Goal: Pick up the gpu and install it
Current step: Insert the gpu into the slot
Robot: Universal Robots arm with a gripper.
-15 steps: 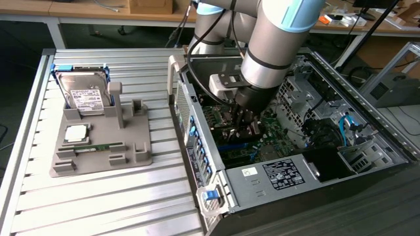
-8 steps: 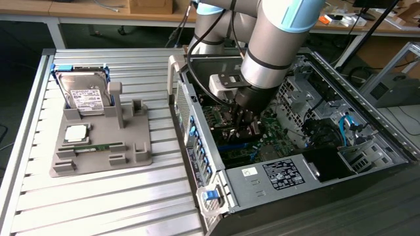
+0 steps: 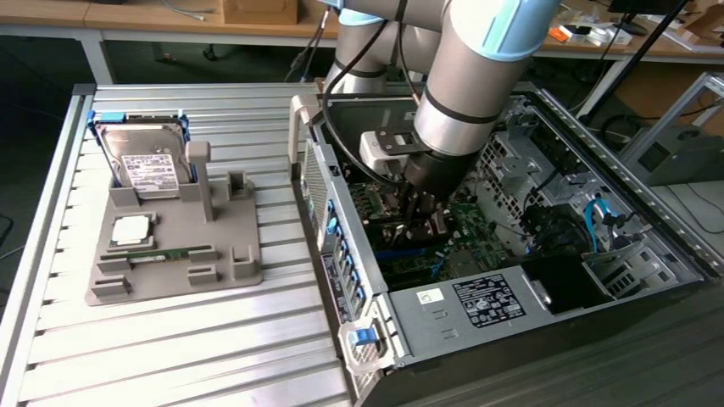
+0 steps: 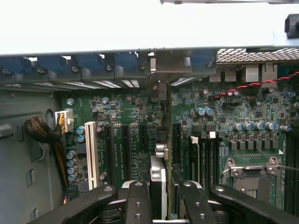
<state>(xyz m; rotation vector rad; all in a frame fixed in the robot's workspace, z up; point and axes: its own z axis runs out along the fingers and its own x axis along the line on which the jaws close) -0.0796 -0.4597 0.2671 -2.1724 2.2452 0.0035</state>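
GPU (image 4: 158, 186) stands edge-on, gripped between the fingers of the hand (image 4: 159, 205), with the motherboard (image 4: 126, 121) just beneath it.

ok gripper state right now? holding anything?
Gripper: shut on the gpu, card held edge-on between the fingers, down inside the open computer case over the motherboard.

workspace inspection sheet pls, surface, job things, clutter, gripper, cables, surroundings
surface: ribbed metal table.
job's things: gpu held edge-on between the fingers, above the motherboard slots in the open pc case.
clutter: grey holder tray with hard drive and memory stick.
grippers: gripper shut on the gpu, inside the case.
cables: blue cable; bundled wires.
surroundings: workbenches behind.
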